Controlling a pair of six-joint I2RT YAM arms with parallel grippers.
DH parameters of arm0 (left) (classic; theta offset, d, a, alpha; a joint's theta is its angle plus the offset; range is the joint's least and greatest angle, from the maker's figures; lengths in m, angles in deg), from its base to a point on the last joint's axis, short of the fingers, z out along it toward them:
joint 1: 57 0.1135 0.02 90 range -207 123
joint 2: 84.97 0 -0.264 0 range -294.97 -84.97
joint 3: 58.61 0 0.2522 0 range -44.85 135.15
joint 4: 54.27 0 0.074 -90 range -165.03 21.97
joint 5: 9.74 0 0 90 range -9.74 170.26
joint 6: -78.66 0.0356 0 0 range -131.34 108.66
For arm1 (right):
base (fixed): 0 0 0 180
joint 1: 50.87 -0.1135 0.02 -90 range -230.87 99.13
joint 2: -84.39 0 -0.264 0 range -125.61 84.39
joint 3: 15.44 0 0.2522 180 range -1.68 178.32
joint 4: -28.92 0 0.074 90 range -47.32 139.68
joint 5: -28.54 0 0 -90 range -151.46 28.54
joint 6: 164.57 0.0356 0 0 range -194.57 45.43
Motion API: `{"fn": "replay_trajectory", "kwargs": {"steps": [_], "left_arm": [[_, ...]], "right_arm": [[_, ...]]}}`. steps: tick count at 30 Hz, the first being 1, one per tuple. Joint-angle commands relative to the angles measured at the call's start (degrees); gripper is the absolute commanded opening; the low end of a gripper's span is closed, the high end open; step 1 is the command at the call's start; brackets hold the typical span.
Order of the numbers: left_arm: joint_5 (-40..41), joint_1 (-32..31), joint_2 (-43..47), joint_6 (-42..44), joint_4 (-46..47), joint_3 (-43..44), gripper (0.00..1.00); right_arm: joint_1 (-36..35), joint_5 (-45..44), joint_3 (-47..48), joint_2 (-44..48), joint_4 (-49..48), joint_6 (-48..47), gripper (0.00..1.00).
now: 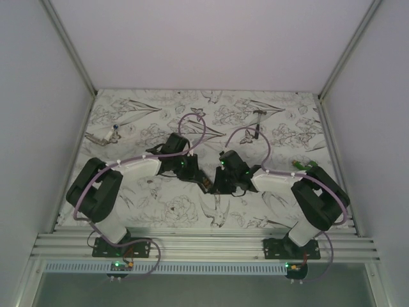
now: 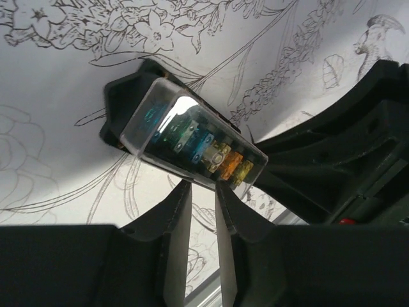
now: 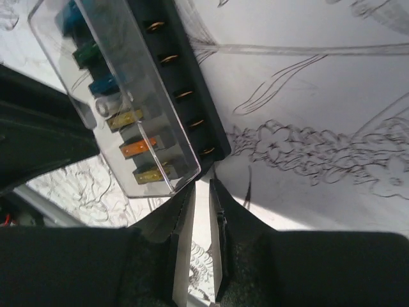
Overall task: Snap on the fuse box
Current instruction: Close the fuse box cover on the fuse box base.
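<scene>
The fuse box [image 2: 192,137] is a black base with a clear cover over blue, green, orange and yellow fuses. It lies on the flower-print table between my two arms [image 1: 208,186]. My left gripper [image 2: 203,187] has its jaws almost together with nothing between them, and its tips are at the cover's near edge. My right gripper [image 3: 202,185] is likewise nearly closed and empty, with its tips at the end corner of the fuse box [image 3: 128,96]. In the top view the left gripper [image 1: 198,179] and the right gripper [image 1: 221,181] meet over the box.
A tiny black-handled hammer [image 1: 258,123] lies at the back right. A small green object [image 1: 305,165] sits by the right arm's elbow. A pale wrapped item [image 1: 105,134] lies at the back left. Enclosure walls stand on both sides, and a metal rail [image 1: 204,243] runs along the near edge.
</scene>
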Motion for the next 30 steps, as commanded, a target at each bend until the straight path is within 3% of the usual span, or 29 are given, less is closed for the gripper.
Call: {"fn": "replay_trajectory", "kwargs": {"steps": [1, 4, 10, 19, 25, 30], "left_arm": [[2.1, 0.4, -5.5, -2.1, -4.9, -3.5, 0.20], [1.3, 1.3, -4.9, -3.2, -5.0, -5.0, 0.19], [2.9, 1.2, 6.3, -2.2, -4.9, -4.2, 0.39], [10.1, 1.7, 20.6, -0.9, -5.0, -3.3, 0.69], [19.8, 5.3, 28.5, -1.8, -5.1, -9.0, 0.87], [29.3, 12.0, 34.3, -1.5, -4.9, -14.9, 0.99]], "right_arm": [[0.5, -5.4, -0.8, -3.8, 5.7, -1.9, 0.22], [0.5, -5.5, -0.3, -2.7, 5.6, -2.8, 0.22], [0.4, -6.6, -0.1, 7.5, 5.3, -6.5, 0.30], [3.8, -20.3, 2.1, 18.4, 13.5, -13.0, 0.49], [8.0, -37.9, -0.7, 27.1, 10.6, -19.0, 0.71], [15.9, -45.6, -6.0, 31.6, 1.9, -23.7, 0.90]]}}
